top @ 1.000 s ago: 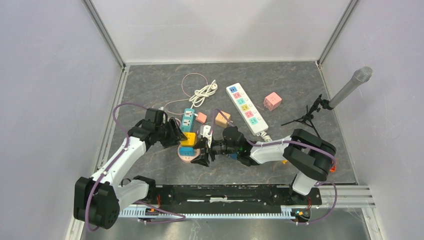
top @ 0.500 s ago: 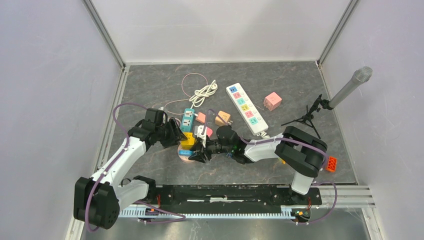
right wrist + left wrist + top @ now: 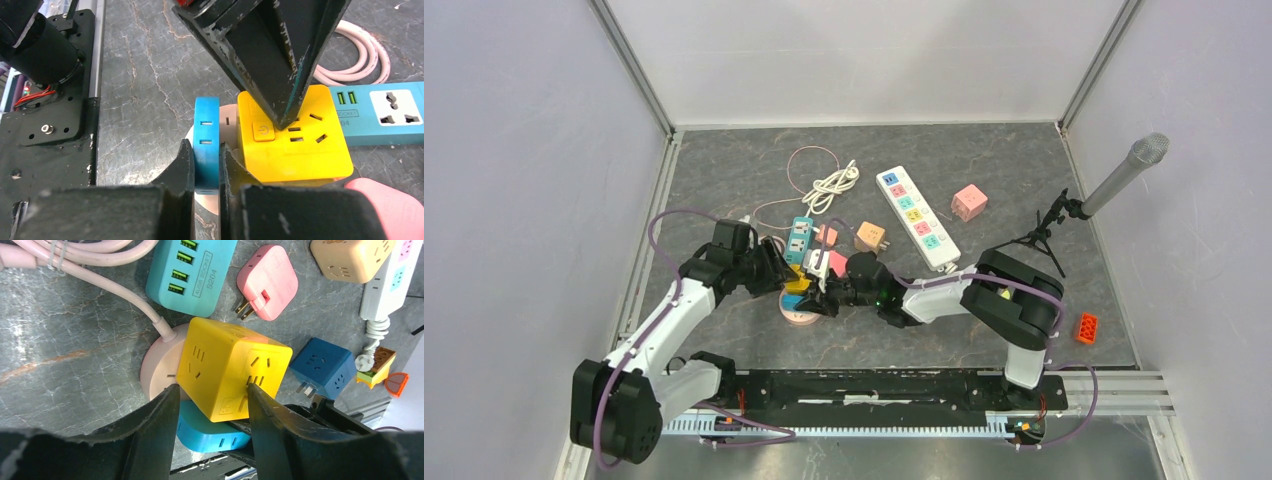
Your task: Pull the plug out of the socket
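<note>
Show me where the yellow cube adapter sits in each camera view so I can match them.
Top external: yellow cube adapter left of centre, just below the teal power strip.
Left wrist: centre frame, between the fingers of the left gripper.
Right wrist: right of centre, beside the blue plug held in the right gripper.
Shared landmark: the teal power strip, top of the left wrist view, right edge of the right wrist view.
</note>
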`<state>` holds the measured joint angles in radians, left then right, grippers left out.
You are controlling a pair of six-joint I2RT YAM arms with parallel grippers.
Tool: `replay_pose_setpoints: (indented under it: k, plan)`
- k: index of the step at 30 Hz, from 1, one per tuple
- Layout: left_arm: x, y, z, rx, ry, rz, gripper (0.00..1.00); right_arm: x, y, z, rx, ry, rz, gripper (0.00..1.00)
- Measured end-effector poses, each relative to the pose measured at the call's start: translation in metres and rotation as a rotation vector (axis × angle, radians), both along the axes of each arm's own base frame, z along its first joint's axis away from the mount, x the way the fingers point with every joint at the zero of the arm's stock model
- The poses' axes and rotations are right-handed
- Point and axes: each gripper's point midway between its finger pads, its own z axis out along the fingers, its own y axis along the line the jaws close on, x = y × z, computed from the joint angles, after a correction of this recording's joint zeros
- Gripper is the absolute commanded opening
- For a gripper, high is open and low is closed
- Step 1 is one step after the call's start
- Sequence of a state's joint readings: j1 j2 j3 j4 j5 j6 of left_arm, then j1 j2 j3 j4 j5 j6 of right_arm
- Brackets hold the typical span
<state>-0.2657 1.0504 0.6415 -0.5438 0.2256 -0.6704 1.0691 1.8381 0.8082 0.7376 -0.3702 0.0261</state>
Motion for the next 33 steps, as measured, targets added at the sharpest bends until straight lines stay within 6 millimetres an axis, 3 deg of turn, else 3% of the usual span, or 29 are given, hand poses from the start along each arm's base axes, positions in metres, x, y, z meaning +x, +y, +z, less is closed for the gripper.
replay_pose_setpoints:
  k: [14, 21, 29, 33]
  plan:
    - [-0.002, -0.012, -0.002, -0.109, -0.049, 0.018, 0.53, -0.002, -0.007, 0.002, 0.015, 0.009, -0.033, 0.0]
    - [-0.005, -0.014, -0.002, -0.116, -0.038, 0.01, 0.52, -0.013, -0.006, 0.0, -0.035, -0.17, -0.012, 0.0]
    - [-0.003, -0.014, -0.001, -0.119, -0.043, 0.017, 0.52, -0.006, -0.012, 0.006, 0.028, -0.002, -0.047, 0.0]
    - [-0.004, -0.013, -0.001, -0.115, -0.037, 0.019, 0.52, -0.009, -0.011, 0.004, 0.019, -0.016, -0.037, 0.0]
